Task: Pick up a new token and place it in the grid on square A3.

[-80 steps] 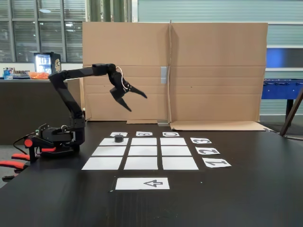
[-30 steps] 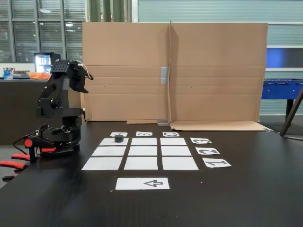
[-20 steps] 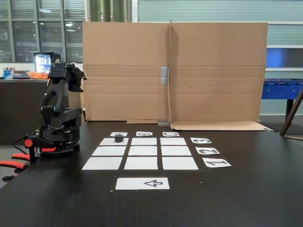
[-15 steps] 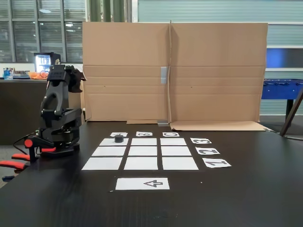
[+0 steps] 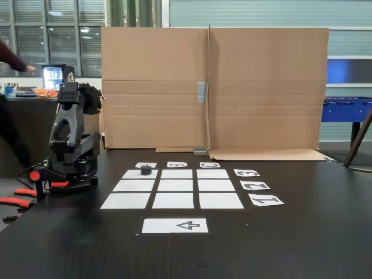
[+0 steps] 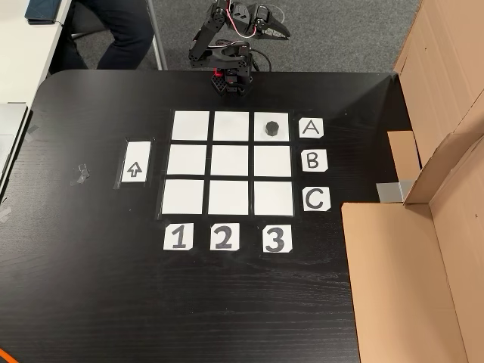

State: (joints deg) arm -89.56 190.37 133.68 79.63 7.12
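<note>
Black table; cardboard screen at far edge; white arrow sheet near front; person seated beyond.

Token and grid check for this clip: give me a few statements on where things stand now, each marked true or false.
1. The token lies on square A3. True.
2. The gripper holds the token. False: the token lies on the paper, apart from the folded arm.
3. The other eight squares of the grid are bare. True.
4. The arrow sheet lies beside the letter labels. False: it lies on the opposite side of the grid.
</note>
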